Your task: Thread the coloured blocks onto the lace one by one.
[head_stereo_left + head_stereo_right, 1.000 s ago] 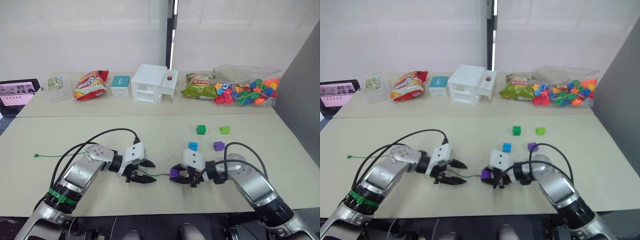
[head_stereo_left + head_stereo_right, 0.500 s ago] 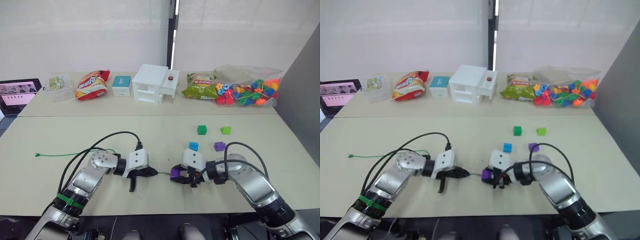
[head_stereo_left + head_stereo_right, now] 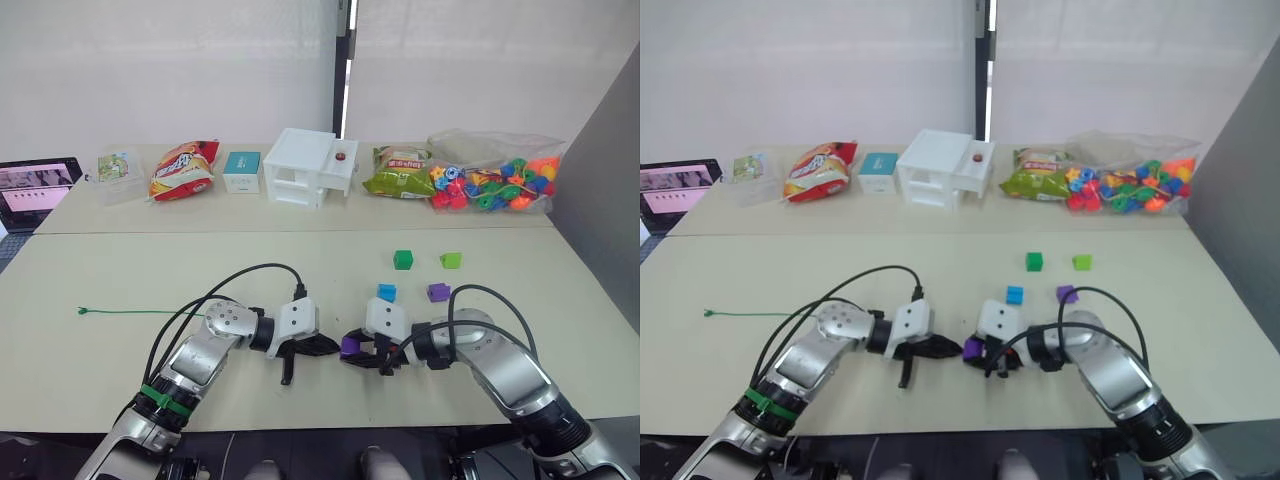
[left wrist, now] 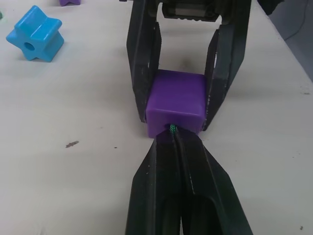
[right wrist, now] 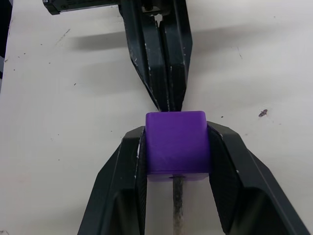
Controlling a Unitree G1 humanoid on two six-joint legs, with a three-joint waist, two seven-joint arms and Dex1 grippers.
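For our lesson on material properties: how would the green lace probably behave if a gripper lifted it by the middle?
The lace is very thin and trails loosely across the table, so it would probably droop and weigh almost nothing. Its tip, poking straight out of the purple block, looks stiffer, so likely only that end holds its shape.

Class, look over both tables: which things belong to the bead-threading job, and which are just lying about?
Part of the job:
- purple block, held in the right pincer
- green lace, pinched in the left pincer
- blue block, second purple block, dark green block, lime wedge

Lying about:
- bag of beads
- snack bags
- white box
- laptop
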